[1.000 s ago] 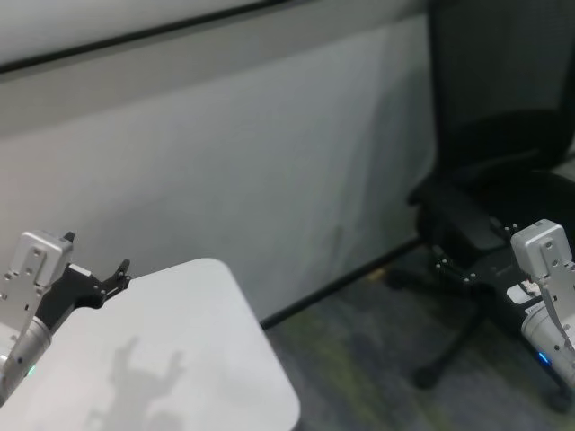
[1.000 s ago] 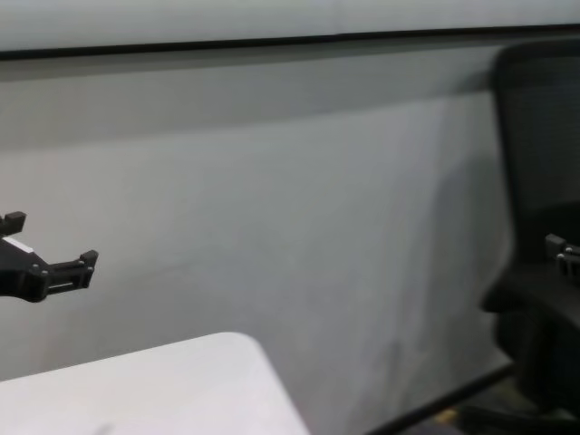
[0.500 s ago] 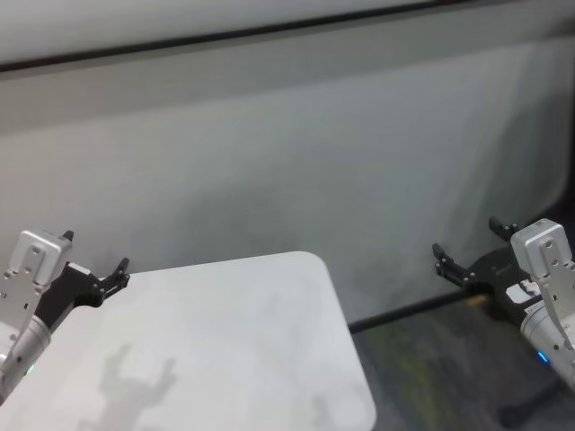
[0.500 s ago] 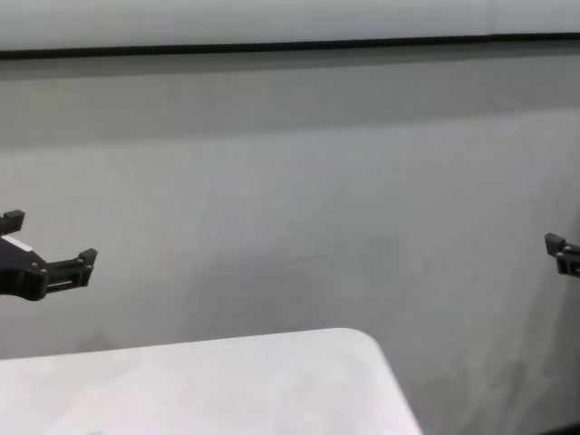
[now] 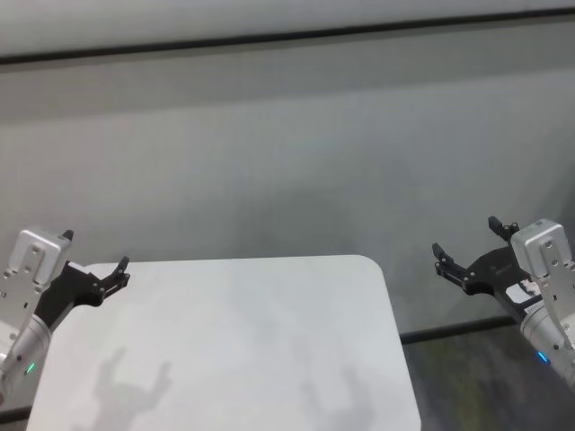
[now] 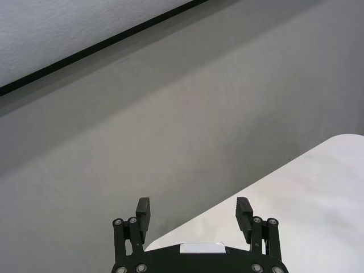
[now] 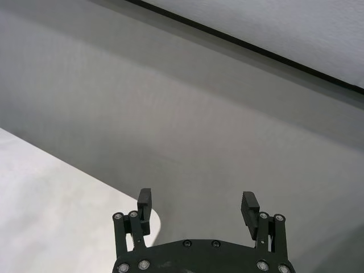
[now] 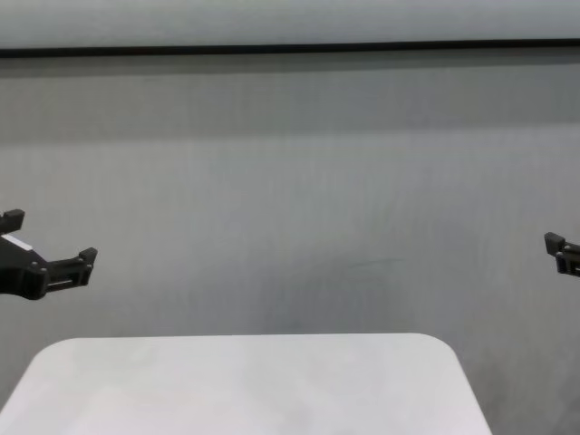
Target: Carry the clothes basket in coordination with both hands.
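The clothes basket is out of view in every picture. My left gripper (image 5: 94, 250) is open and empty, held in the air over the far left corner of a white table (image 5: 234, 341). It also shows in the left wrist view (image 6: 193, 206) and the chest view (image 8: 52, 237). My right gripper (image 5: 465, 236) is open and empty, held in the air just past the table's right edge. It also shows in the right wrist view (image 7: 197, 198). Only one of its fingers (image 8: 555, 243) shows in the chest view.
The white table (image 8: 245, 390) has rounded corners and a bare top. A grey wall (image 5: 287, 153) with a dark horizontal strip (image 5: 287, 38) stands right behind it. Dark floor (image 5: 485, 377) shows to the table's right.
The whole view has swung: the black office chair has left the picture and the table now lies centred between the arms. Both grippers keep their pose and stay open.
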`<state>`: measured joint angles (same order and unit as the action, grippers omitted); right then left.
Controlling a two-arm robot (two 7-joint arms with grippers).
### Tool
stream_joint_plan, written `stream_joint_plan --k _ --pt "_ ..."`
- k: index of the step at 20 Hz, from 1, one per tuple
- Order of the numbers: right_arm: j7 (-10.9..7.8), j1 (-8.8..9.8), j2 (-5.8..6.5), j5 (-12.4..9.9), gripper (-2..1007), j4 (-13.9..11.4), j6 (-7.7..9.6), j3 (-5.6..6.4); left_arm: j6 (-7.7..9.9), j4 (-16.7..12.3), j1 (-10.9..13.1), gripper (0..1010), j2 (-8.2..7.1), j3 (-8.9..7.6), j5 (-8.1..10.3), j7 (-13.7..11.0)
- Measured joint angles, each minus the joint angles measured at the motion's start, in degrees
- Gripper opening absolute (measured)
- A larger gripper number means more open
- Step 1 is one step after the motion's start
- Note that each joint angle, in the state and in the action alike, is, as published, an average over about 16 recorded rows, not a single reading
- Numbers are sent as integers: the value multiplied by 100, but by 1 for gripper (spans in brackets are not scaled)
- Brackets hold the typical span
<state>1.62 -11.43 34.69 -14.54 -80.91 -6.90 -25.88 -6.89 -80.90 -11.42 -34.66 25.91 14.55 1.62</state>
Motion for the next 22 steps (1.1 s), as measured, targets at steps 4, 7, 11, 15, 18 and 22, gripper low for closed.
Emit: stream_joint_plan --k 4,7,11,15,18,22 --pt "0 0 -2 0 1001 0 -1 1 -1 0 -1 1002 1 -2 0 0" --pt "0 0 -2 0 1001 0 -1 2 -2 0 -2 1002 2 -3 0 0" --pt "0 0 -3 0 1001 0 -1 2 -2 0 -2 1002 2 -4 0 0" --pt "0 0 -4 0 1001 0 -1 2 -2 0 -2 1002 2 -4 0 0" --pt "0 0 -4 0 1001 0 -1 2 -2 0 -2 1002 2 -4 0 0" --pt "0 0 -4 0 1001 0 -1 2 -2 0 -2 1002 2 -4 0 0"
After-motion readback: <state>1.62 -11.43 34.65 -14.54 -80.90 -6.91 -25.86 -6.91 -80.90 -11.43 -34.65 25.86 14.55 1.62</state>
